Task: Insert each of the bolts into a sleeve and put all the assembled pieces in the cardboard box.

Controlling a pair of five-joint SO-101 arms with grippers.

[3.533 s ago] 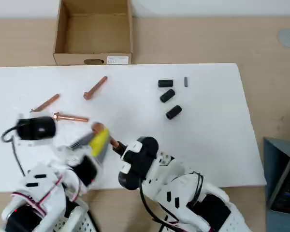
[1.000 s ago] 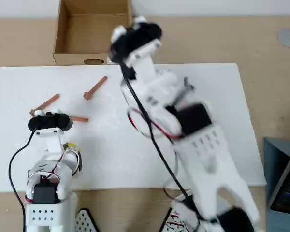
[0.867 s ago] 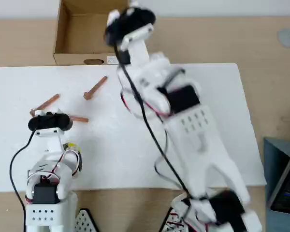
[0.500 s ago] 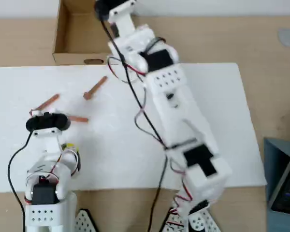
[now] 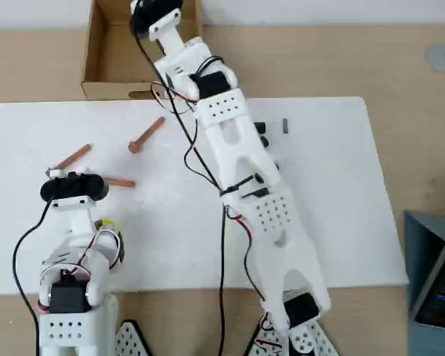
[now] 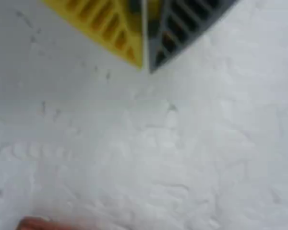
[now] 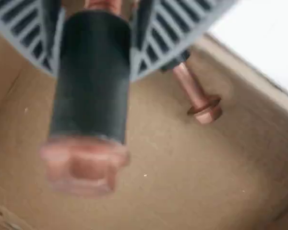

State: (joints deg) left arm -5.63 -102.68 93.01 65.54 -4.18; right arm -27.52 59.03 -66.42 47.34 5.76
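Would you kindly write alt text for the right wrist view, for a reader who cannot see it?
The right gripper holds a black sleeve with a copper bolt through it, over the cardboard box floor. Another sleeved bolt lies on that floor.

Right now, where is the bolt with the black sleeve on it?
In the right wrist view the right gripper holds the sleeved bolt inside the cardboard box, above its floor, close to another bolt lying there.
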